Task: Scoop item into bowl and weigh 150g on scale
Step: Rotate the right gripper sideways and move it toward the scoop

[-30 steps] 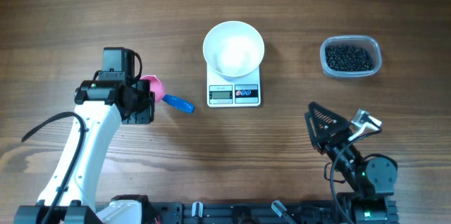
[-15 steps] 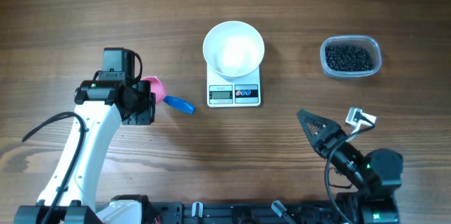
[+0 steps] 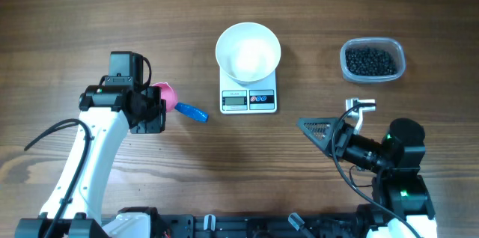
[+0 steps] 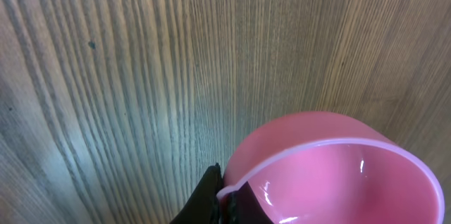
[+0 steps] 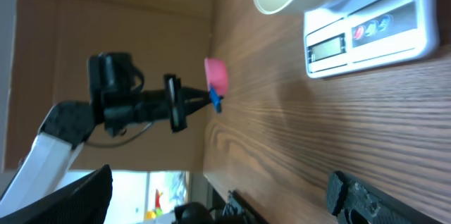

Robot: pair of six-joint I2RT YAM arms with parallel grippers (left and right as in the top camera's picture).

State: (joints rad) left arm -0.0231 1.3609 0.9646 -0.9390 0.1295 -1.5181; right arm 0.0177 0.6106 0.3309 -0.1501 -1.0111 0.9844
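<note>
The left pincer (image 3: pixel 157 102) is pressed together on the rim of a small pink scoop (image 3: pixel 164 94), at the middle left of the overhead frame. In the left wrist view the dark fingertips (image 4: pixel 211 197) are seen clamped on the thin edge of the cup. The cup is made of smooth, glossy plastic, round in shape, and nothing is seen inside it. A short blue handle (image 3: pixel 191 111) is pointed toward the scale. The right pincer (image 3: pixel 337 117) is spread wide at the lower right, and nothing is held in it.

At the upper middle of the frame a deep, round white bowl (image 3: pixel 248 49) is placed on the flat white scale (image 3: pixel 248 100). The bowl is seen to be empty. The grey display (image 3: pixel 234 101) is too small to be read. At the upper right, well apart from the bowl, the tiny dark beads (image 3: pixel 369 61) are kept as a grainy mass in a clear plastic tub (image 3: pixel 402 62) with rounded corners. Everything is set on a table (image 3: pixel 90 13) of brown wood with a fine grain.

The task is judged to be at its beginning. The scoop is taken and the bowl is on the scale, but no beads are moved yet, so all the scooping and weighing is left.
</note>
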